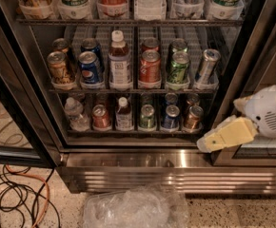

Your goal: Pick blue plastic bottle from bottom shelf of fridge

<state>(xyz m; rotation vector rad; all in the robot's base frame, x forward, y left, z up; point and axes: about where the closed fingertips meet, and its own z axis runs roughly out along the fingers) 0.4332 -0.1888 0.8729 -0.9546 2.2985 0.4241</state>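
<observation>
The camera view looks down into the fridge (29, 103), whose door stands open. The blue plastic bottle (124, 114) stands upright on the bottom shelf (133, 132), its long axis vertical and its white cap pointing straight up. It is third from the left in the front row, seated in one of the clear cup holders. Its cap rises a little above the tops of the cans around it.

To its left a red can (100, 117) sits just beside it, and further left stands a clear water bottle (74, 114). To its right come a green can (147, 117), a blue can (171, 117) and a brownish can (193, 118), each in its own holder. More cans stand dimly behind them.

The rack above holds a bigger white-capped bottle (120, 63), upright in the middle, directly above and behind the small one. Cans flank it on both sides, and a silver can (207, 66) at the far right leans. The top rack carries larger containers, cut off by the frame edge.

The gripper (215, 140) hangs at the right, outside the shelves, in front of the dark door post and just above the ribbed steel base (142, 172). Its pale yellow tip points down and left, well apart from the bottle. It is spread fully open.

On the floor lie a crumpled clear plastic bag (135, 208) and loose cables (14, 194).
</observation>
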